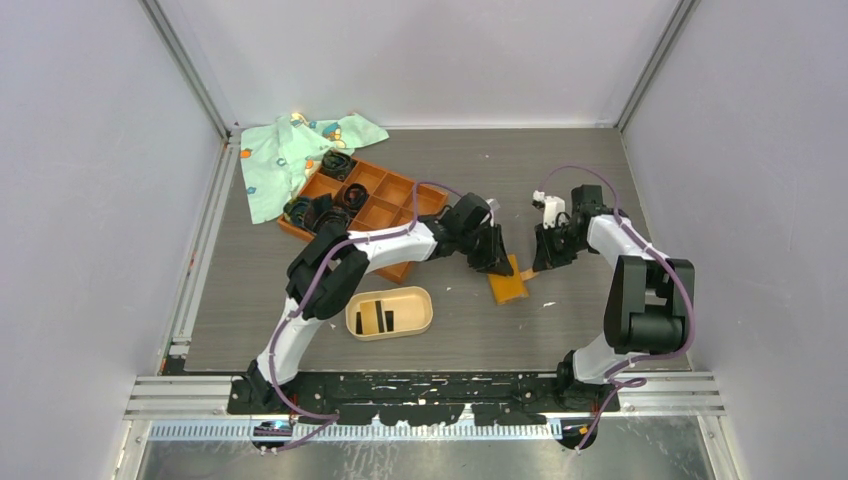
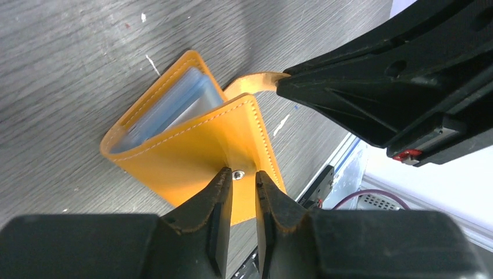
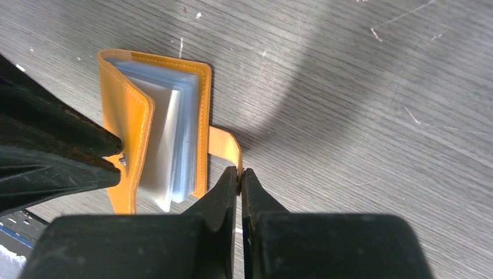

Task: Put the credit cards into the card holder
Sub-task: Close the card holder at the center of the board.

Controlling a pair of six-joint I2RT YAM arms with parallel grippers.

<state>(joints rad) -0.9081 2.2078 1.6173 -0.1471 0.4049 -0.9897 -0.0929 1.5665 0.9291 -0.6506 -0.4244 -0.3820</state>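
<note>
The beige oval tray sits near the front of the table with dark credit cards (image 1: 385, 316) standing in it. To its right lies an orange wallet (image 1: 508, 285) (image 2: 186, 145) (image 3: 128, 116), its cover lifted off clear sleeves (image 3: 168, 133). My left gripper (image 1: 497, 265) (image 2: 244, 174) is narrowly open. Its fingertips (image 3: 110, 145) rest on the cover's face on either side of the snap stud (image 2: 237, 174). My right gripper (image 1: 545, 262) (image 3: 239, 171) is shut on the wallet's strap (image 2: 250, 81) (image 3: 227, 145).
An orange grid tray (image 1: 385, 210) holding black coiled bands (image 1: 335, 165) stands behind the left arm. A patterned cloth (image 1: 290, 150) lies at the back left. A small white object (image 1: 548, 205) sits beside the right arm. Enclosure walls surround the table.
</note>
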